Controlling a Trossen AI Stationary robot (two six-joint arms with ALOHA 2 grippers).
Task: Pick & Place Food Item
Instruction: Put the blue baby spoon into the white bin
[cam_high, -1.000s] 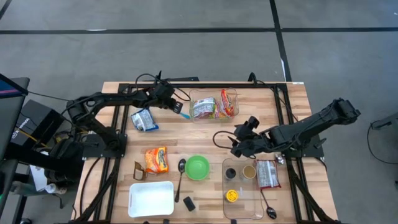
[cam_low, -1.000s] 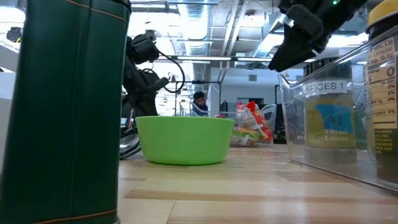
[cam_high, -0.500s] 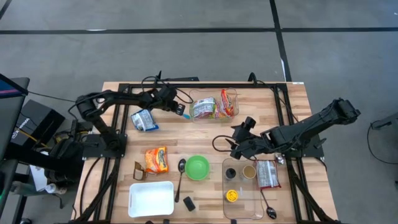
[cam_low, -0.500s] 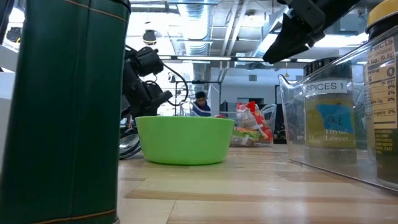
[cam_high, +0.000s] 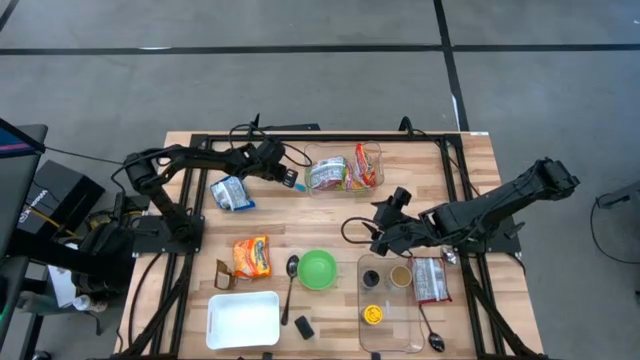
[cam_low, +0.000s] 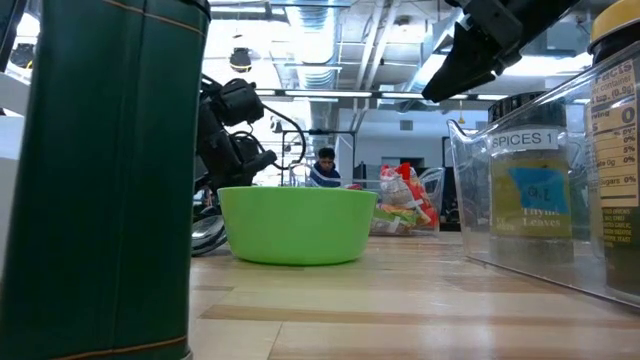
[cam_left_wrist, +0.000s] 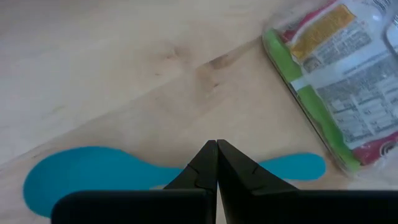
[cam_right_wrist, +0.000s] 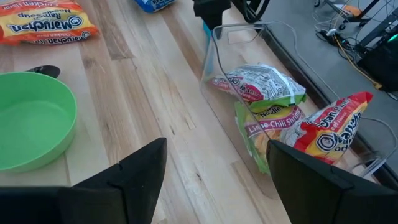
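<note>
I see a clear bin (cam_high: 343, 172) at the far middle of the table (cam_high: 470, 160) holding three noodle packets: a green-edged one (cam_right_wrist: 264, 85), a lime-chili one (cam_right_wrist: 266, 127) and a red and yellow one (cam_right_wrist: 329, 134) standing on end. A second clear bin (cam_high: 393, 305), marked SPICES in the low view, sits on the near right with a dark jar (cam_high: 371, 279), a brown jar (cam_high: 400, 276) and a yellow-lidded jar (cam_high: 372, 315) in it. The green bowl (cam_high: 317, 269) and the white tray (cam_high: 243, 319) look empty from above.

My left gripper (cam_high: 283, 174) is down at the table just left of the noodle bin, its fingers (cam_left_wrist: 205, 168) pressed fully together with nothing between them. Their tips hang over a blue spoon (cam_left_wrist: 93, 174) lying flat on the wood; I cannot tell whether they touch it. The green-edged packet lies just beside the spoon's handle end.

My right gripper (cam_high: 381, 238) hovers between the green bowl and the noodle bin, jaws spread wide and holding nothing. The packets lie ahead of it, inside the bin.

Loose on the table are an orange noodle packet (cam_high: 252, 256), a blue bag (cam_high: 231, 192) and a red-edged packet (cam_high: 432, 279) beside the spice bin. In the low view a dark green can (cam_low: 105, 175) blocks the left side and the spice bin's far edge is cut off.
</note>
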